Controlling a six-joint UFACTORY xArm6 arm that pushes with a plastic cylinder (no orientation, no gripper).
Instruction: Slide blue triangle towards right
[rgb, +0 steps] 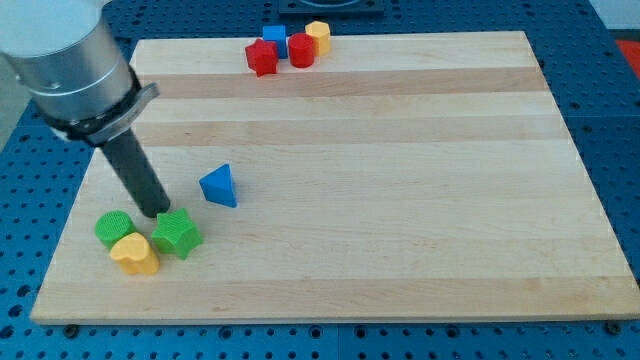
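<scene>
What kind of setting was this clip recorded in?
Probably a robotics lab bench: a pale wooden board lies on a blue perforated table, small coloured blocks such as the blue triangle sit on it, and my tip rests left of that triangle.

Readable text: we find none anywhere.
Blocks: we see no letters, numbers or labels on any face.
Board: we see plain wood grain only, no brand or sign.
Arm housing: we make out no marking.
</scene>
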